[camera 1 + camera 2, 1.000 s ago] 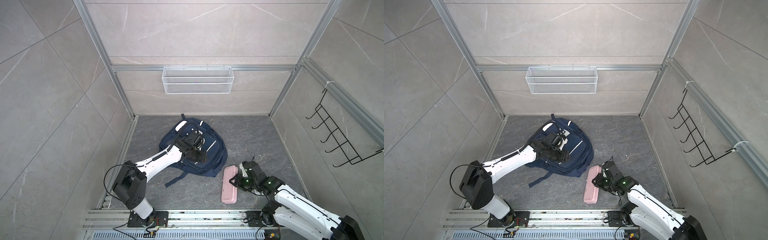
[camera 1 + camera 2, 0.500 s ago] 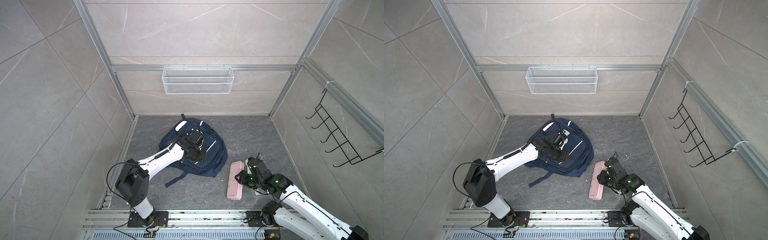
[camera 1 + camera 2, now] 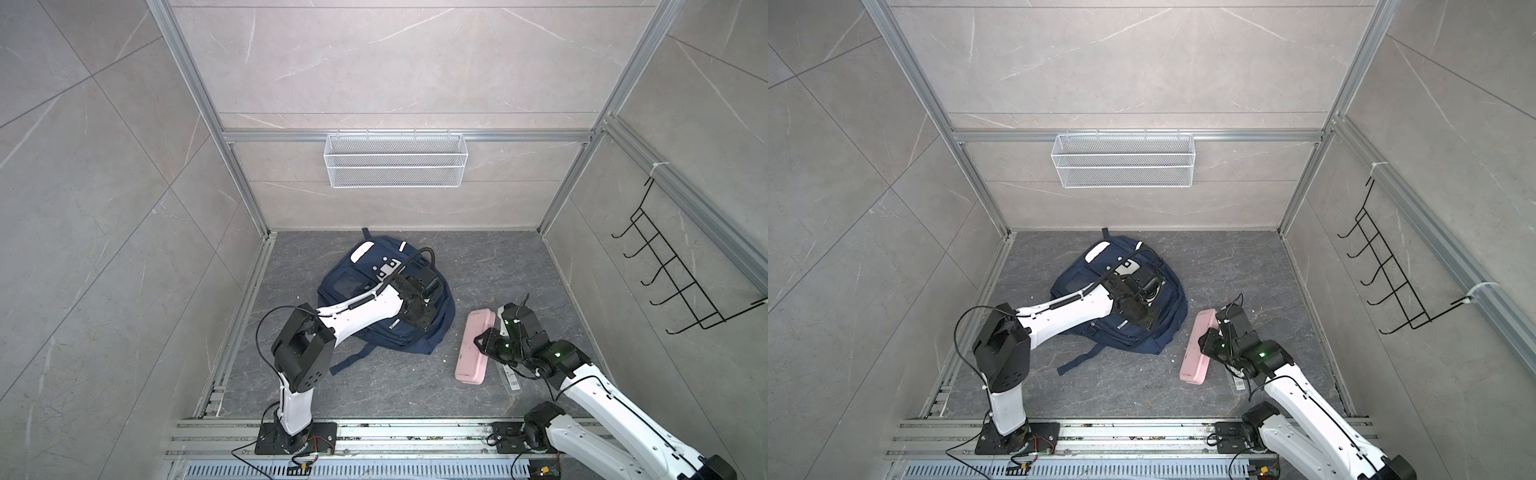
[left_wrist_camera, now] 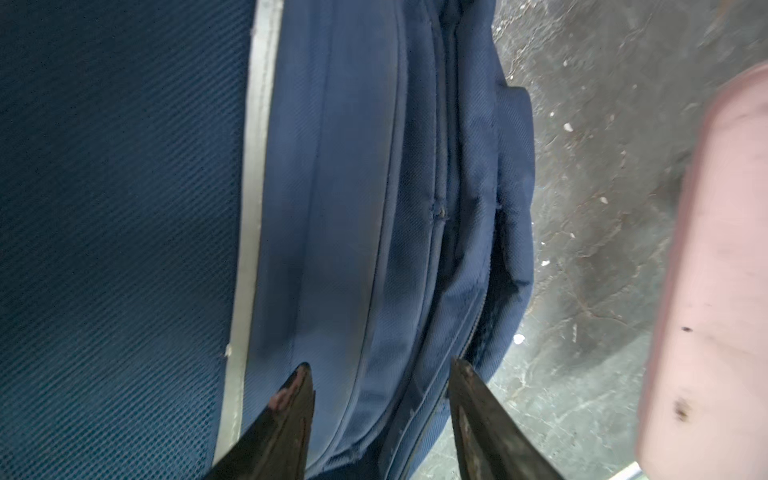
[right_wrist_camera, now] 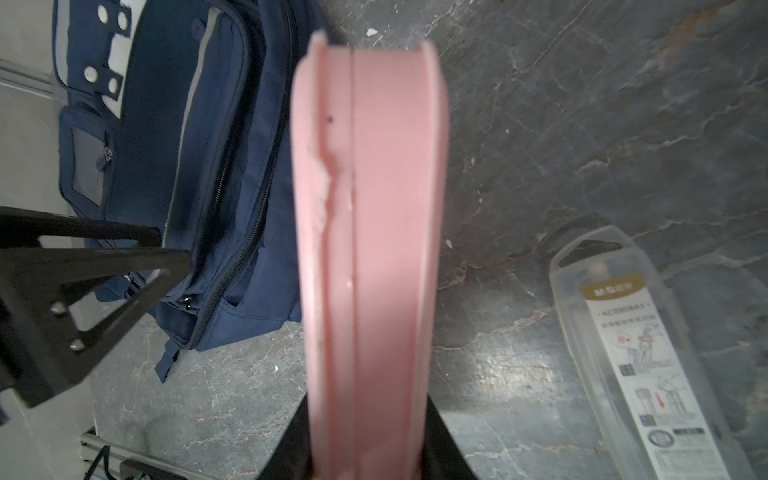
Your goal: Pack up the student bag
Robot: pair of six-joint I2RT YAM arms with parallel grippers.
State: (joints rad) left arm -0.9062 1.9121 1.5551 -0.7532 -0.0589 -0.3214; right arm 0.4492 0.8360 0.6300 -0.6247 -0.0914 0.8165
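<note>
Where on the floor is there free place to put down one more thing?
Bare floor lies between the bag and the back wall and right wall, and in front, between the strap and the rail. It is crowded right of the bag, where the right hand holds the case beside the box.

A lab test cell: stone-tiled walls (image 3: 104, 208), aluminium frame rails (image 3: 270, 136).

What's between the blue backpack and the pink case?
Only bare grey floor with a few white specks lies between the student bag and the pink case, in both top views.
</note>
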